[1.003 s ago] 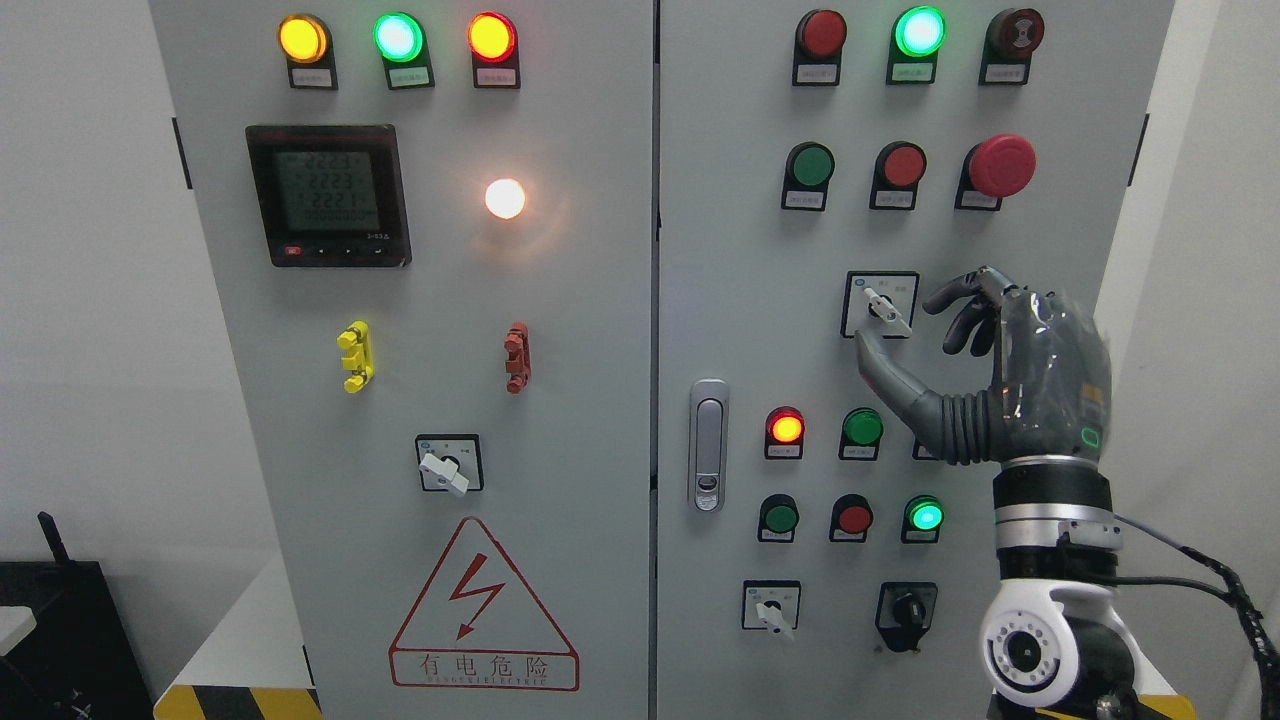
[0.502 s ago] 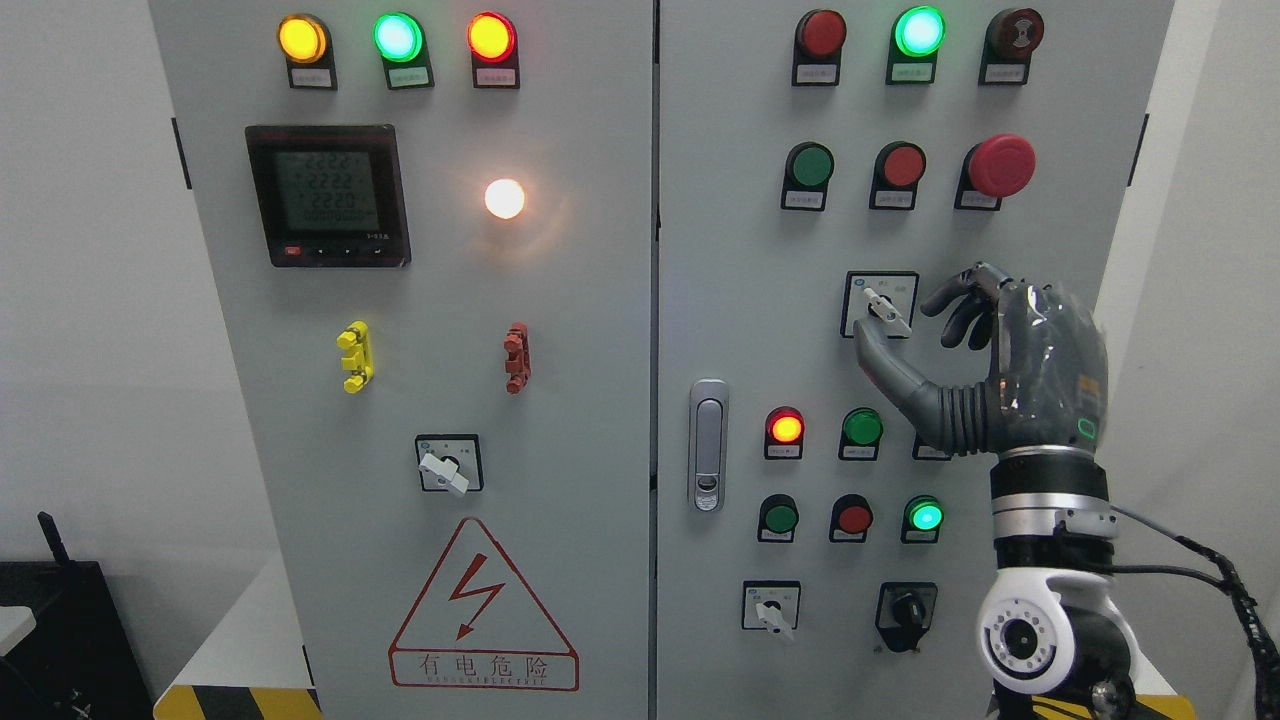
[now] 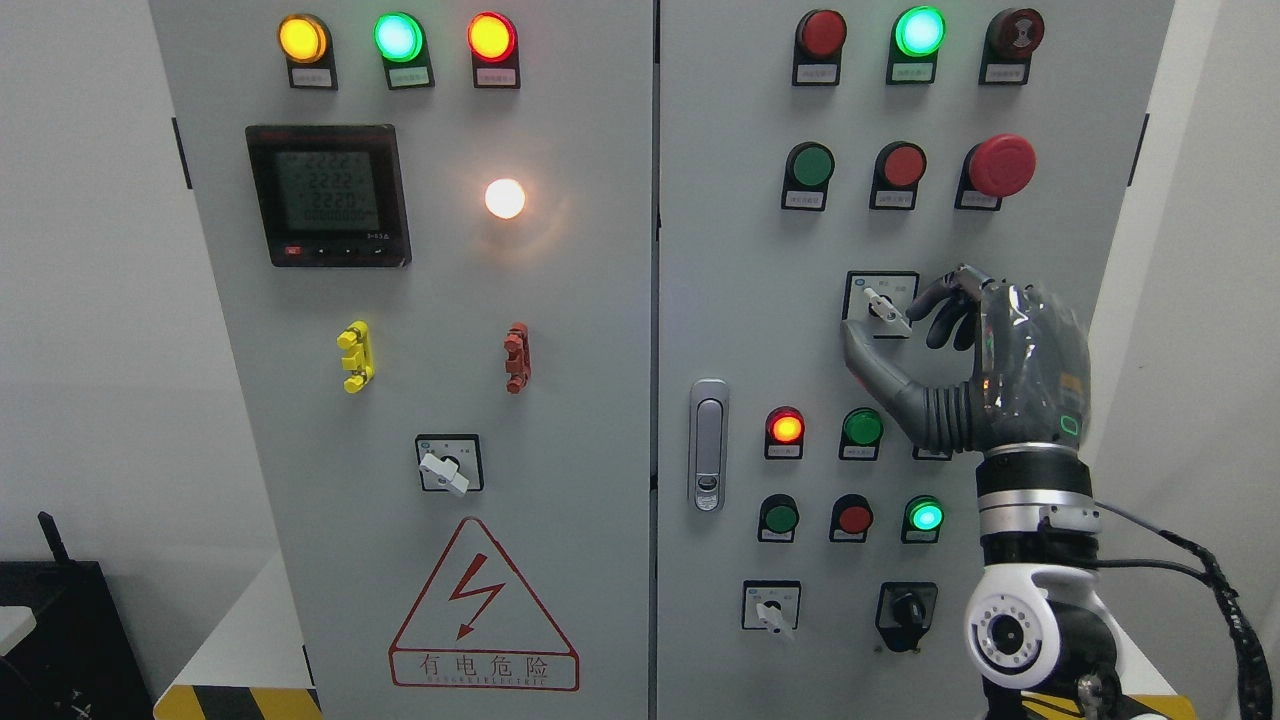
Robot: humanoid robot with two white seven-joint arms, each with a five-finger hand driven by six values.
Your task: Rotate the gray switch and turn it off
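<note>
right hand (image 3: pixel 985 365) up at the gray switch (image 3: pixel 884 305) on the right door of the control cabinet (image 3: pixel 700 300), upper-middle of that door, arm coming in from the lower right corner; the switch sits in a white square plate with black frame, its lever tilted, pointing up-left to down-right; thumb (image 3: pixel 870 365) reaches up from below, tip at the plate's lower left edge, fingers (image 3: pixel 940 300) curl in from the right with tips just beside the lever's right end; hand is cupped around the switch in a loose bracket, not clamped, cannot tell if any tip actually touches the lever; above the switch a row of green, red and big red mushroom button (image 3: pixel 1000 165), top row has a lit green lamp (image 3: pixel 919 31); below the hand a lit red-orange lamp (image 3: pixel 786 427) and a lit green lamp (image 3: pixel 925 516), bottom row a second small white-lever switch (image 3: pixel 771 608) and a black knob (image 3: pixel 906 608); door handle (image 3: pixel 708 445) near the seam; left door has a meter display (image 3: pixel 328 195), a glowing white lamp (image 3: pixel 505 198), another lever switch (image 3: pixel 447 465) and a red warning triangle (image 3: pixel 483 605); left hand out of frame
</note>
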